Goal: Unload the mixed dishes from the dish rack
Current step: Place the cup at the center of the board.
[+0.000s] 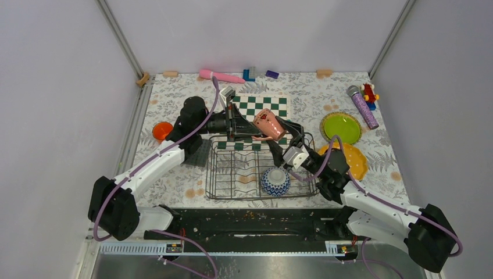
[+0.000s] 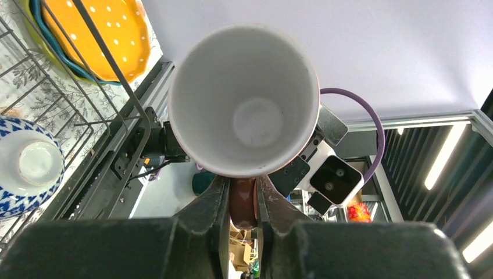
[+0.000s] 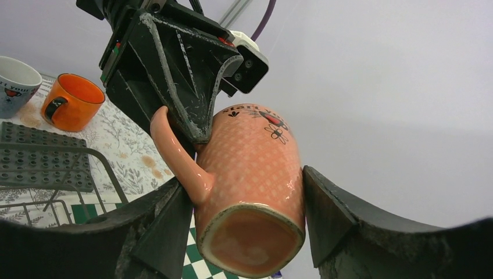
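Pink mug aloft, sideways, frame centre, beyond dish rack. Left tool clenched on its handle; right tool grasping its body.

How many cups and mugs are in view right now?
3: the pink mug, held aloft by its handle; the orange cup and a grey cup side by side on the table at left. Others may be hidden.

Top view: high over the near edge, looking down on the whole worktop. Left wrist: very close, facing into the pink mug. Right wrist: close, looking up at its base. All three share it.
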